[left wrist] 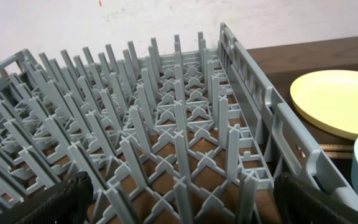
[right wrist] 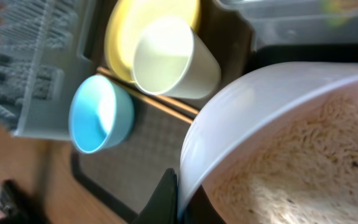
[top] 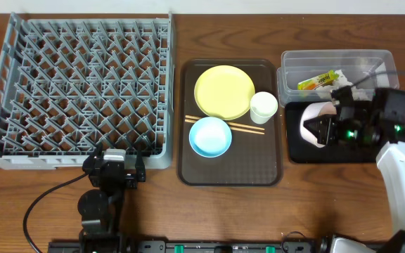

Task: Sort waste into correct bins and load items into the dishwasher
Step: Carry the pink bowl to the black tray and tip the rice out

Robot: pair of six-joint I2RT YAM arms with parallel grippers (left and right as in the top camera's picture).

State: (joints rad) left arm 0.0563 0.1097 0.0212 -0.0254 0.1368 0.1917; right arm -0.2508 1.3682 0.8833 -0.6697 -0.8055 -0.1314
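My right gripper [top: 327, 130] is shut on the rim of the white bowl [top: 313, 121], holding it tipped on its side over the black tray [top: 301, 151]. In the right wrist view my right gripper [right wrist: 179, 199] pinches that white bowl [right wrist: 241, 118], and rice scraps [right wrist: 303, 162] cling inside it. The clear tub [top: 294, 67] holds the yellow-green wrapper [top: 318, 81]. The yellow plate [top: 223, 91], white cup [top: 264, 107], blue bowl [top: 210, 136] and chopsticks [top: 248, 128] rest on the brown tray. My left gripper [left wrist: 185, 205] stands open and empty over the front edge of the grey dish rack [left wrist: 166, 124].
The brown serving tray [top: 230, 176] lies between the dish rack [top: 76, 91] and the two bins. The left arm's base and cable sit at the table's front edge. Bare wood shows in front of the black tray.
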